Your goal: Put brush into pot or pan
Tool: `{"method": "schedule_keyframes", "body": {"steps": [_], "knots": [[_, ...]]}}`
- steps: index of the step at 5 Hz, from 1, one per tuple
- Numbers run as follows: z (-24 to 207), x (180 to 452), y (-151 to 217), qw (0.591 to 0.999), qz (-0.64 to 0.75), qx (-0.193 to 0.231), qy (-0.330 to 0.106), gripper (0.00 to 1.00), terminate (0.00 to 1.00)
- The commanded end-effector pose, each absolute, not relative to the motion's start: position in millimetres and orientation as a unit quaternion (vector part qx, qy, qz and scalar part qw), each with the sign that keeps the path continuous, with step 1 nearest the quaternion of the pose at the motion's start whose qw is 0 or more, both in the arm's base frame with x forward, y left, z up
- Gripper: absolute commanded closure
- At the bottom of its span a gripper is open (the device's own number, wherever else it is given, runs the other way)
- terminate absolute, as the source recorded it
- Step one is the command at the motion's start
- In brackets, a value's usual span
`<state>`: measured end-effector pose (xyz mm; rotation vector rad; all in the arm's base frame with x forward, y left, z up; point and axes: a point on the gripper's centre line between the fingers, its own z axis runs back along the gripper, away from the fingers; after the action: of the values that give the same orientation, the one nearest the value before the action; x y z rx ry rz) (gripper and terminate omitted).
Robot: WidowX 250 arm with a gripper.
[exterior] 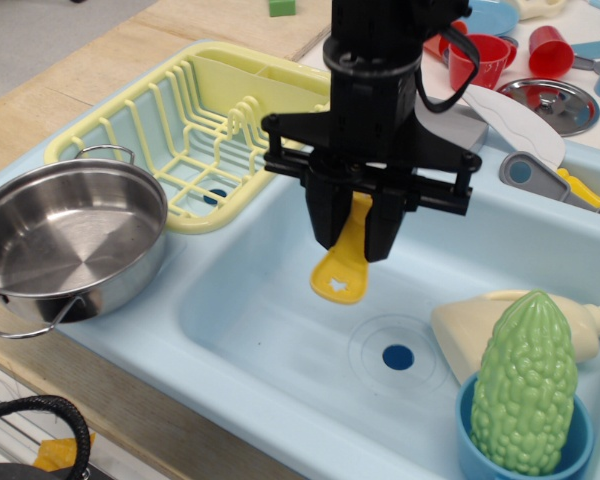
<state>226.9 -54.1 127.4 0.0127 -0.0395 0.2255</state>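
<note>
- Your brush (pixel 344 268) hangs over the blue sink basin (pixel 280 350), clear of its floor, star-cutout handle end pointing down.
- Your gripper (pixel 357 228) has its two black fingers clamped on the brush's upper part; the bristle head is hidden between them.
- Your steel pan (pixel 65 240) sits empty at the sink's left edge, well apart from the brush.
- The yellow dish rack (pixel 195 140) lies between pan and gripper, behind both.
</note>
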Motion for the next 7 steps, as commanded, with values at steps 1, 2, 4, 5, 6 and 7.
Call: {"method": "schedule_keyframes", "body": {"steps": [1,2,4,5,6,7], "knots": [[153,219,-56,0.989,0.148,0.003,-0.022,1.0,0.0],[164,206,-49,0.984,0.176,0.006,-0.031,1.0,0.0],[184,187,-16,0.968,0.25,0.012,-0.019,1.0,0.0],[189,169,0,0.953,0.304,0.01,-0.012,1.0,0.0],[191,150,17,0.937,0.348,0.011,-0.001,1.0,0.0],[192,138,30,0.923,0.384,0.011,0.008,1.0,0.0]]}}
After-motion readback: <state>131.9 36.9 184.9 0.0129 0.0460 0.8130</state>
